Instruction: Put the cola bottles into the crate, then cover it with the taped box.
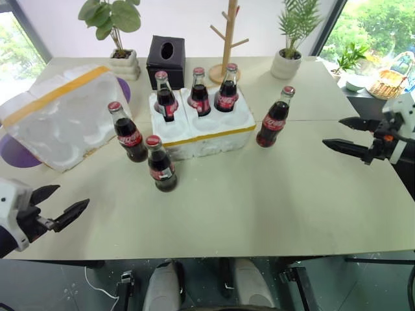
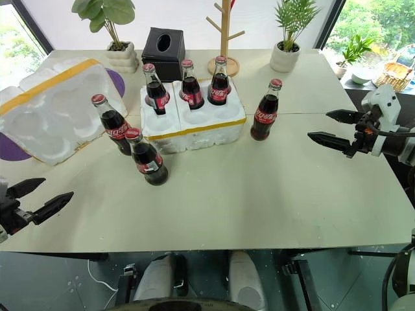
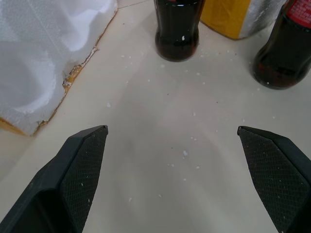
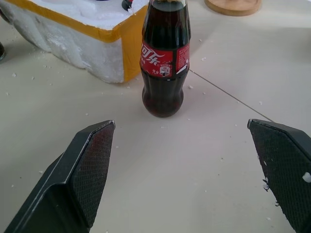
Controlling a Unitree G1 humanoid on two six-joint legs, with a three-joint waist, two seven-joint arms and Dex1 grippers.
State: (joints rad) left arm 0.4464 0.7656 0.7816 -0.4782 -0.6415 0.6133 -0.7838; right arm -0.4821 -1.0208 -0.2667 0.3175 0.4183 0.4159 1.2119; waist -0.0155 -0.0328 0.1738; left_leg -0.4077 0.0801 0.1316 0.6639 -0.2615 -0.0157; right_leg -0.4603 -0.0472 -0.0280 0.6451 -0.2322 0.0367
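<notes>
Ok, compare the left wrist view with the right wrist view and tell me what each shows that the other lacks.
Left wrist view: the open left pincer, two cola bottles and the torn edge of the taped box lying beside them.
Right wrist view: the open right pincer, one labelled cola bottle standing beside the crate and a wooden base.
Both: the beige table and a yellow-taped corner of the crate.

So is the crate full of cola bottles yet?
No. The crate holds three cola bottles in its back wells; three front wells stand empty.
</notes>
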